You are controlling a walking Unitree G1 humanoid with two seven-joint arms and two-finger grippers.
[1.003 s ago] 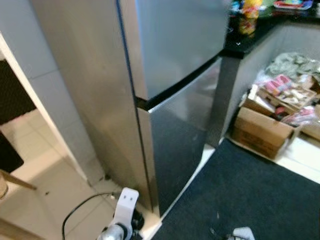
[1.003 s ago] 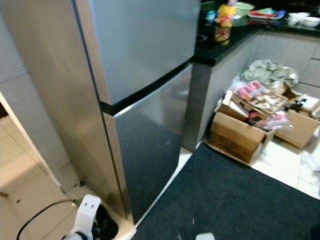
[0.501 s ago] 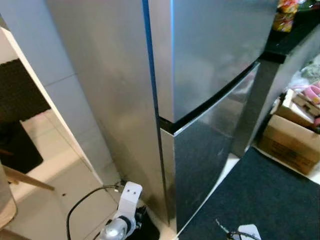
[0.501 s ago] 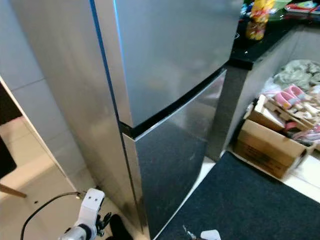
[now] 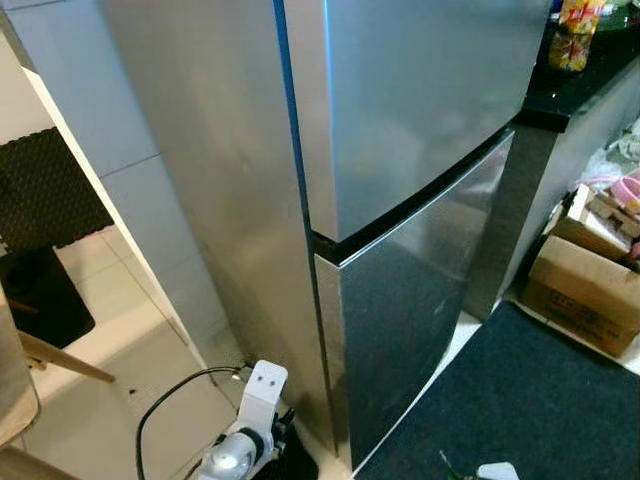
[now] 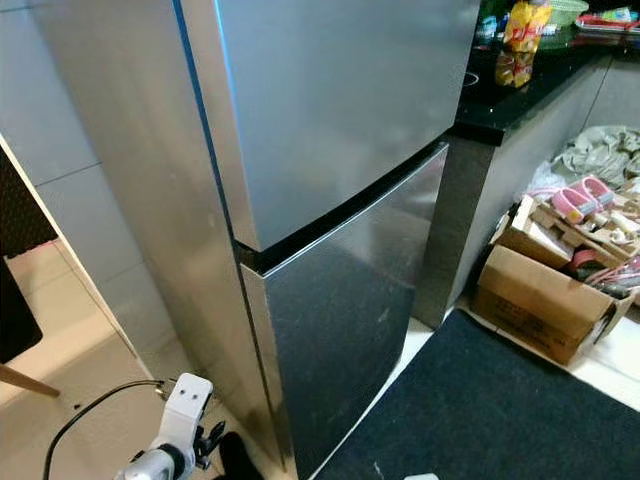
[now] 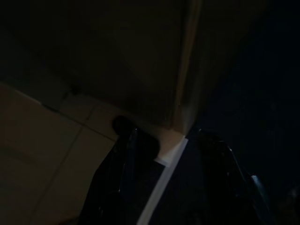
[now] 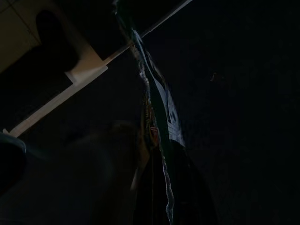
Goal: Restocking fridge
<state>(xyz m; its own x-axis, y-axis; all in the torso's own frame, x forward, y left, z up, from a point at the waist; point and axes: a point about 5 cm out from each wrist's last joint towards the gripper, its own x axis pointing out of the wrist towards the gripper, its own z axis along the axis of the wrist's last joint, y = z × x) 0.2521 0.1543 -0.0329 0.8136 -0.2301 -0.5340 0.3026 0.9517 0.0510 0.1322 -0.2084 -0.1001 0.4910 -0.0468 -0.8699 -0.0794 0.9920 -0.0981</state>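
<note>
Right gripper (image 8: 157, 187) hangs low over the dark mat (image 6: 520, 410), pinching a thin flat packet (image 8: 152, 108) edge-on, ready for stocking. Left gripper (image 7: 164, 178) hangs spread and empty, free for the closed fridge (image 6: 330, 200) doors.

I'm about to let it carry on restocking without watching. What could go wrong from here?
1. Both fridge doors are shut, and the right pincer is shut on a thin packet. Only the left pincer, hanging open near the floor, seems free to pull a door.
2. A black cable loops in the air from the left arm's wrist; it might snag.
3. Open boxes crowd the mat edge, so a rightward step could hit them.
</note>
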